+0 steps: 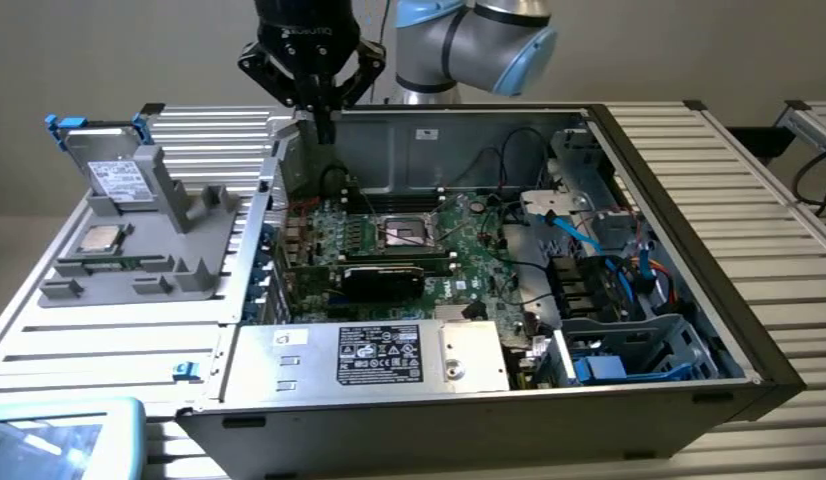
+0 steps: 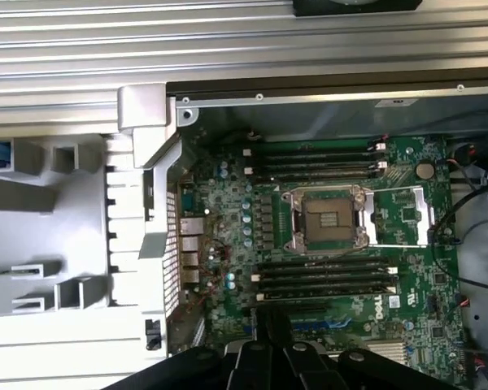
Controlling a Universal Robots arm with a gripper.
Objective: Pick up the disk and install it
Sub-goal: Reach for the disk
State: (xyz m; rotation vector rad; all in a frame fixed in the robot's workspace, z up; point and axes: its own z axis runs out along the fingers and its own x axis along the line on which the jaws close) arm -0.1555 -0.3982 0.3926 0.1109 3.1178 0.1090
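Note:
The disk (image 1: pixel 118 176) stands upright in a grey holder (image 1: pixel 146 255) on the exterior view's left, beside the open computer case (image 1: pixel 680 250). It is silver-grey with a white label, and its blue bracket (image 1: pixel 56 124) shows at the top corners. My gripper (image 1: pixel 320 122) hangs above the case's back left corner, to the right of the disk and apart from it. Its fingers are shut and hold nothing. In the wrist view the shut gripper (image 2: pixel 275 323) points down over the motherboard (image 2: pixel 325 244), with the grey holder (image 2: pixel 32 244) off to the side.
A square silver CPU chip (image 1: pixel 100 238) lies on the holder below the disk. Inside the case are an empty CPU socket (image 1: pixel 410 232), a silver box with a black label (image 1: pixel 386 355), blue cables (image 1: pixel 587 240) and a blue-edged bay (image 1: pixel 633 362) at the front right.

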